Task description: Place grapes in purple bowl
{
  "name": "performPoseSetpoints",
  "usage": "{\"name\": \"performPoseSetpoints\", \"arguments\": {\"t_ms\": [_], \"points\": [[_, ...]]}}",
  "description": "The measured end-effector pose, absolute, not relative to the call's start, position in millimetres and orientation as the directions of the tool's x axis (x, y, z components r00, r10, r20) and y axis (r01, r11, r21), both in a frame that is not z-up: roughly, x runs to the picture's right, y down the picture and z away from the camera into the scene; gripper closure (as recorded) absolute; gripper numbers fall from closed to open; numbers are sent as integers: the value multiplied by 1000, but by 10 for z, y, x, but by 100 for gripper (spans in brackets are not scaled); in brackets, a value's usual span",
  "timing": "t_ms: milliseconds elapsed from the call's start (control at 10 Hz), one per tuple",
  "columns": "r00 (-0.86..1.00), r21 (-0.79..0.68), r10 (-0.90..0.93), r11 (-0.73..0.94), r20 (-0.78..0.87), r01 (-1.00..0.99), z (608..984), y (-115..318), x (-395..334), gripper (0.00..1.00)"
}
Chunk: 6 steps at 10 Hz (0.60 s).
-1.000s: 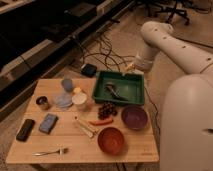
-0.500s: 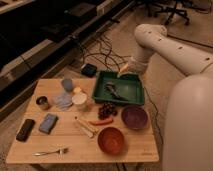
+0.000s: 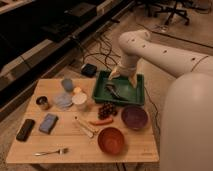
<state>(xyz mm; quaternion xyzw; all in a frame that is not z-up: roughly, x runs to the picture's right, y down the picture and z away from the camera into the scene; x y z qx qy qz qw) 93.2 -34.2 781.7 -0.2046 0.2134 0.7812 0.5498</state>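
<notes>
The grapes point(image 3: 106, 109), a small dark bunch, lie on the wooden table point(image 3: 60, 137) just in front of the green tray point(image 3: 131, 95). The purple bowl point(image 3: 134, 117) stands to their right, near the table's right edge, with nothing visible inside. My gripper point(image 3: 122, 76) hangs from the white arm above the back of the green tray, behind and above the grapes and apart from them.
An orange-red bowl point(image 3: 111, 140) sits at the front, a red-orange chili point(image 3: 101, 121) beside the grapes. A white cup point(image 3: 79, 100), blue cup point(image 3: 67, 84), metal can point(image 3: 42, 102), blue sponge point(image 3: 48, 122), black remote point(image 3: 25, 129) and fork point(image 3: 50, 151) lie on the left. A dark utensil point(image 3: 114, 91) is in the tray.
The arm has swung left and forward, bringing the gripper from the tray's far right corner to over the tray's back middle. The objects on the table have not moved.
</notes>
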Motion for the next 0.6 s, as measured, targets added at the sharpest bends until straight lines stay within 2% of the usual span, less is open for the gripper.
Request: {"name": "performPoseSetpoints", "arguments": {"t_ms": [200, 600], "points": [[-277, 59, 791, -294, -545, -954, 7981, -254, 792, 20], [-216, -76, 755, -331, -619, -941, 7880, -254, 688, 20]]}}
